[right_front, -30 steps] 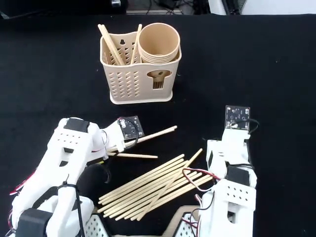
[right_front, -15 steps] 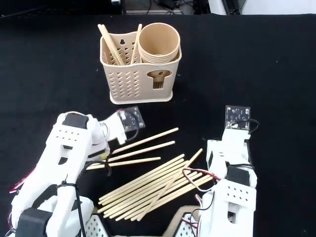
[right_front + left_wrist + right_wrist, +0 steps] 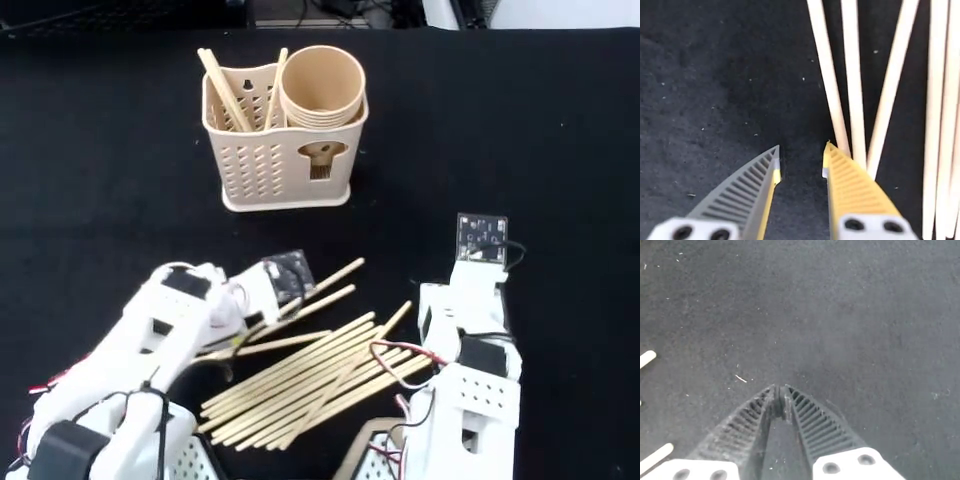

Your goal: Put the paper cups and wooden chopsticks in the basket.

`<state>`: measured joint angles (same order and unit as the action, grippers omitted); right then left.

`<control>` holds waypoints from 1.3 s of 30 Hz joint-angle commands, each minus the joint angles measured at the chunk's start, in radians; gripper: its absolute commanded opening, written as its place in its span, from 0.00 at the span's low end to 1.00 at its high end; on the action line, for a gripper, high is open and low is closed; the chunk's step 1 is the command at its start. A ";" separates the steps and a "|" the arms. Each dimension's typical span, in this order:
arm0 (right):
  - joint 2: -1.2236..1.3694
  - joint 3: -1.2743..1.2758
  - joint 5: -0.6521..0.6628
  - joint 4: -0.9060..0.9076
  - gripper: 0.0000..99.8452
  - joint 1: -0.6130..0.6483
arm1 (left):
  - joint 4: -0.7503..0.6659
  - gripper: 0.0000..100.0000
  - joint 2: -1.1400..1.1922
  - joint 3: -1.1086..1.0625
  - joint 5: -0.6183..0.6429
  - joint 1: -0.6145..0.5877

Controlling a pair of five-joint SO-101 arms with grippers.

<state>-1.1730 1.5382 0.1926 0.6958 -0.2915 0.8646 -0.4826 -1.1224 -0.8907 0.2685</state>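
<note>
Your left gripper [image 3: 802,147] is spread open and holds nothing; it is low over the black cloth [image 3: 520,130] at the near left. Its yellow finger [image 3: 850,185] is just beside the near ends of three loose chopsticks [image 3: 854,85], and the grey finger is over bare cloth, so no stick lies between the jaws yet. I judge that you are lining up a pick here because these three lie apart from the main pile and are easier to single out.

The main pile of chopsticks [image 3: 320,375] lies flat between the two arms; its long axis runs diagonally from near left to far right, with one stick crossing the others at a steeper angle. The three loose ones fan along roughly the same line, their far ends pointing towards the right of the basket [image 3: 285,165].

The basket stands at the far side, left of centre; the stack of paper cups [image 3: 322,85] sits upright in its right compartment, mouth up. A few chopsticks [image 3: 222,88] already stand in its left compartment, leaning, with their tips above the rim.

Your right gripper [image 3: 779,389] is closed on nothing, over bare cloth at the near right; it is well clear of the left arm's [image 3: 170,330] work.
</note>
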 commanded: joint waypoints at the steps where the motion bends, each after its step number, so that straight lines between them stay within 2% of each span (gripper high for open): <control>1: -0.013 -0.002 0.006 -0.025 0.02 -0.014 | -0.002 0.16 -0.002 0.007 0.071 0.038; 13: -0.013 -0.030 0.008 -0.018 0.01 -0.025 | 0.071 0.16 -0.003 0.142 0.170 0.036; 18: -0.010 -0.162 0.011 0.026 0.01 -0.152 | 0.071 0.16 -0.003 0.111 0.170 0.036; 24: -0.005 -0.136 0.149 0.020 0.01 -0.299 | 0.075 0.15 -0.003 0.085 0.170 0.036; 35: -0.004 -0.024 0.330 0.020 0.01 -0.321 | 0.078 0.15 -0.012 0.085 0.170 0.036; 39: -0.004 -0.007 0.399 0.020 0.01 -0.382 | 0.104 0.15 -0.014 0.097 0.170 0.036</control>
<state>-1.1730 1.5321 0.5424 0.7173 -0.6291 0.9367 -0.4810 -1.0411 -0.7250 0.2931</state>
